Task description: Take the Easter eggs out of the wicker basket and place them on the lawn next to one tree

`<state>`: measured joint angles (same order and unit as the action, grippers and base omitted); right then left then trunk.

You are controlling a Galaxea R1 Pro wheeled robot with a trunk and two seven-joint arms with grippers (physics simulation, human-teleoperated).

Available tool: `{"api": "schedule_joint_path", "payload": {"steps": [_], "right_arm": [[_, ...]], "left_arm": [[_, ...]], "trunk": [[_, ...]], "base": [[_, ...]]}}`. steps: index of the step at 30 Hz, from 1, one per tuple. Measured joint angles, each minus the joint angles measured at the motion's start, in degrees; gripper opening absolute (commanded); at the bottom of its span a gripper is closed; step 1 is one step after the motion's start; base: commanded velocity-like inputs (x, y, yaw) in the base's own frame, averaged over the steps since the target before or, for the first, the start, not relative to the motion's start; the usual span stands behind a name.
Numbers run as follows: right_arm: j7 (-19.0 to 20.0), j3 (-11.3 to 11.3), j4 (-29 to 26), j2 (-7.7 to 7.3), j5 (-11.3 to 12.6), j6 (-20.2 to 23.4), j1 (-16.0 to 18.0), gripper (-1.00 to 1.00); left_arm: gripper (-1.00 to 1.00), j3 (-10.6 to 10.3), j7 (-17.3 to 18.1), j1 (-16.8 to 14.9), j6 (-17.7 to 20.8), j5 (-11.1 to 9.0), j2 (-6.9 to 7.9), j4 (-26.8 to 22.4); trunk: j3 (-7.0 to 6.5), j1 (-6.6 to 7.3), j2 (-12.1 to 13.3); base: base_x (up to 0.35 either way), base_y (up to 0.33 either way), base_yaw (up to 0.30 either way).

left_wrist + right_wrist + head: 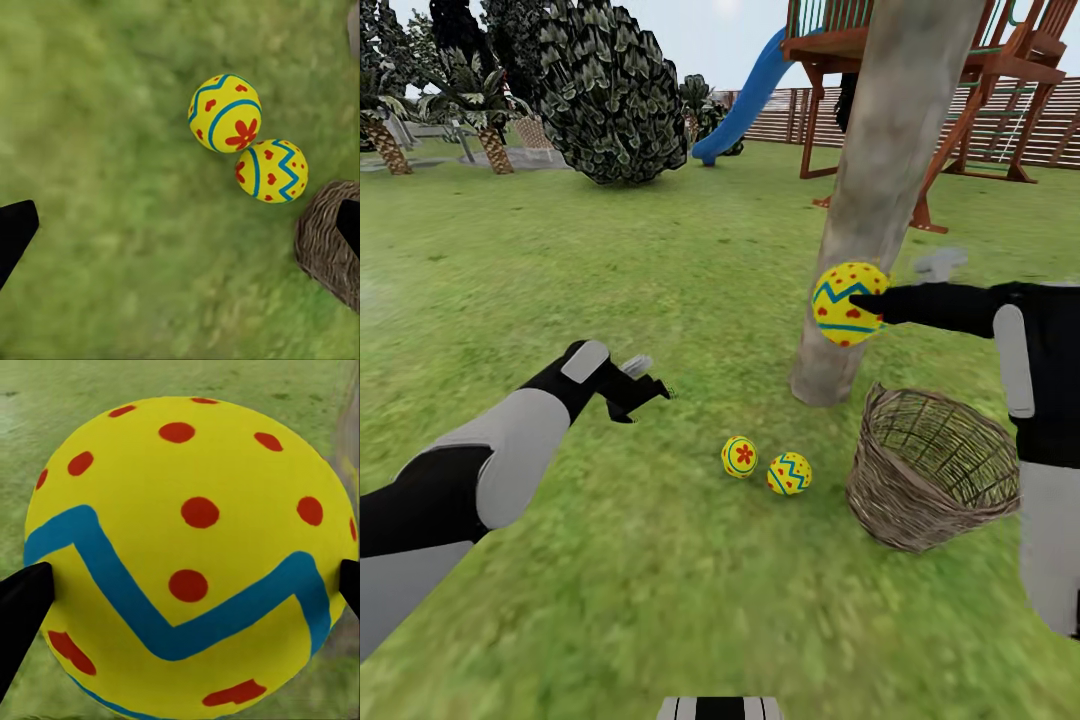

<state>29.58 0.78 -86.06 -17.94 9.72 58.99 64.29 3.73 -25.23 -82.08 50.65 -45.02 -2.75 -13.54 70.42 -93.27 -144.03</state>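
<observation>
Your right gripper (857, 306) held one Easter egg (846, 303) aloft, directly before the tree (880, 190). Your left gripper (652, 386) hung wide open over the lawn (610, 560). Two eggs (764, 465) lay close together between it and the tilted wicker basket (932, 467).

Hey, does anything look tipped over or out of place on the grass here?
Yes: the wicker basket beside the tree leans over, its mouth tilted and empty. Two Easter eggs lie loose on the lawn.

Fenced garden: lawn (660, 260), playset (920, 60).
</observation>
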Motion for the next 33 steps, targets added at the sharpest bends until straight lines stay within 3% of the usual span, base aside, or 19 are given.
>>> {"api": "schedule_joint_path", "payload": {"steps": [4, 9, 10, 11, 13, 14, 16, 18, 21, 25, 27, 31, 33], "right_arm": [[-4.27, 0.51, 0.11, 6.0, -2.09, -0.37, -4.03, -1.0], [-6.18, 0.76, 0.91, 12.61, -2.97, -2.21, -9.0, -1.0], [-8.37, 4.06, 2.19, 13.81, -5.36, -4.21, -11.51, -1.0], [-10.38, 5.54, 4.16, 14.58, -6.15, -4.72, -12.65, -1.0], [-11.78, 6.49, 5.75, 16.09, -6.36, -6.56, -14.46, -1.0], [-11.99, 6.85, 6.14, 16.54, -6.44, -7.8, -15.31, -1.0], [-12.81, 8.62, 7.61, 17.58, -6.54, -11.21, -17.17, -1.0], [-13.62, 9.69, 10.37, 18.16, -6.59, -13.31, -17.86, -1.0], [-14.07, 10.07, 17.21, 19.74, -6.59, -17.44, -18.37, -1.0], [-14.54, 10.13, 22.27, 20.34, -6.69, -25.48, -20.63, -1.0], [-15.66, 10.15, 22.65, 20.44, -6.6, -27.13, -22.28, -1.0], [-17.59, 10.16, 24.37, 21.86, -6.62, -29.51, -23.9, -1.0], [-18.83, 10.14, 26.32, 22.36, -6.87, -31.04, -24.18, -1.0]], "left_arm": [[1.0, -0.01, 0.0, 0.42, 0.01, 0.18, 1.9, 0.01], [1.0, -0.02, 0.08, 2.3, -0.07, 0.15, 3.86, 0.02], [1.0, -0.06, 7.51, 4.94, -1.96, 0.33, 5.63, 0.0], [1.0, -0.09, 15.43, 7.37, -4.35, 0.72, 7.14, -0.04], [1.0, -0.11, 23.67, 11.5, -12.52, 3.25, 8.25, -0.28], [1.0, -0.08, 25.88, 12.97, -16.61, 4.95, 8.4, -0.34], [1.0, -0.08, 33.44, 17.36, -28.2, 11.35, 8.59, -0.21], [1.0, -0.1, 40.55, 21.61, -36.01, 14.08, 8.59, -0.19], [1.0, -0.09, 46.05, 26.8, -48.03, 15.1, 8.49, -0.15], [1.0, -0.05, 49.49, 29.51, -51.69, 15.11, 9.32, 0.13], [1.0, -0.06, 53.04, 29.7, -51.89, 15.14, 9.67, 0.7], [1.0, -0.02, 55.25, 29.74, -51.78, 14.95, 10.23, 0.79], [1.0, 0.06, 57.32, 29.75, -51.38, 14.67, 11.89, 0.79]], "trunk": [[0.0, 0.0, 0.0], [0.01, 0.0, 0.0], [0.02, -0.01, 0.0], [0.02, -0.01, 0.01], [0.02, -0.01, 0.0], [0.01, 0.0, 0.0], [0.01, -0.01, 0.0], [0.01, -0.01, 0.0], [0.01, 0.0, 0.0], [0.01, 0.0, 0.0], [0.0, 0.01, -0.01], [0.0, 0.01, -0.01], [0.0, 0.01, -0.01]], "base": [[0.0, 0.023, 0.0], [0.0, 0.244, 0.0], [0.0, 0.099, 0.0], [0.0, 0.051, 0.0], [0.0, 0.021, 0.0], [0.0, 0.009, 0.0], [0.0, 0.004, 0.0], [0.0, 0.001, 0.0], [0.0, 0.0, 0.0], [0.0, 0.0, 0.0], [0.0, 0.0, 0.0], [0.0, 0.0, 0.0], [0.0, 0.0, 0.0]]}}
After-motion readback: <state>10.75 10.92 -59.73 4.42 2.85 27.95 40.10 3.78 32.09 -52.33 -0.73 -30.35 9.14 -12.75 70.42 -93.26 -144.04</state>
